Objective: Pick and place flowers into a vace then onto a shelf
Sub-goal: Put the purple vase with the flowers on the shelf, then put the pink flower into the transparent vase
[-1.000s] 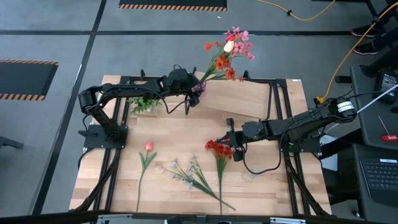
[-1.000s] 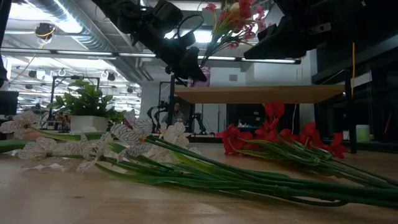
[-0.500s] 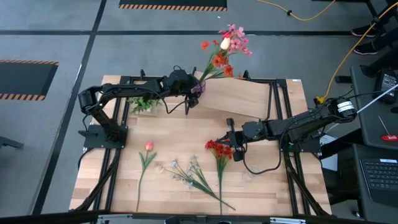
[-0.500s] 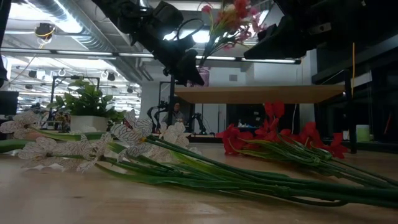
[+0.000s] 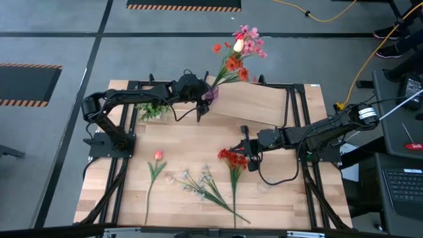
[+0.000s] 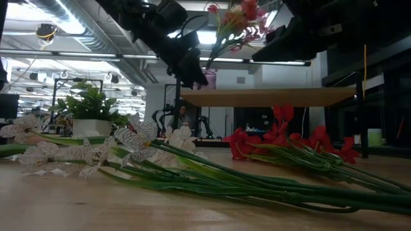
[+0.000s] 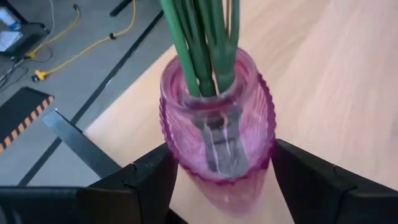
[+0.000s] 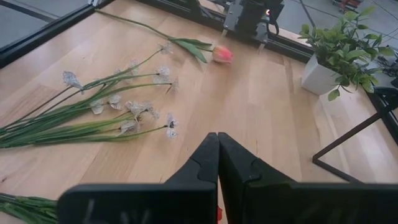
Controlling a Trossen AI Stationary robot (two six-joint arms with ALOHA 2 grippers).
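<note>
Robot arms: two
Claws: two, the left claw (image 7: 217, 180) and the right claw (image 8: 217, 155)
Pink glass vase (image 7: 217, 134): one
Shelf (image 5: 254, 106): one
Potted green plant (image 8: 333, 53): one
Pink tulip (image 5: 158, 156) on the surface: one
White flower sprays (image 5: 198, 182): one bunch
Red flowers (image 5: 231, 158): one bunch

A ribbed, translucent pink glass vase (image 7: 217, 124) with a glossy surface is observed. Smooth, plastic-looking green stems (image 7: 199, 43) are seen inside it. The raised light-wood shelf board (image 5: 254, 104) and the large pale wooden tabletop (image 8: 261, 118) are noted as matt, with visible grain. Matt black fingers (image 7: 146, 186) are recorded on the left gripper (image 7: 217, 180).
</note>
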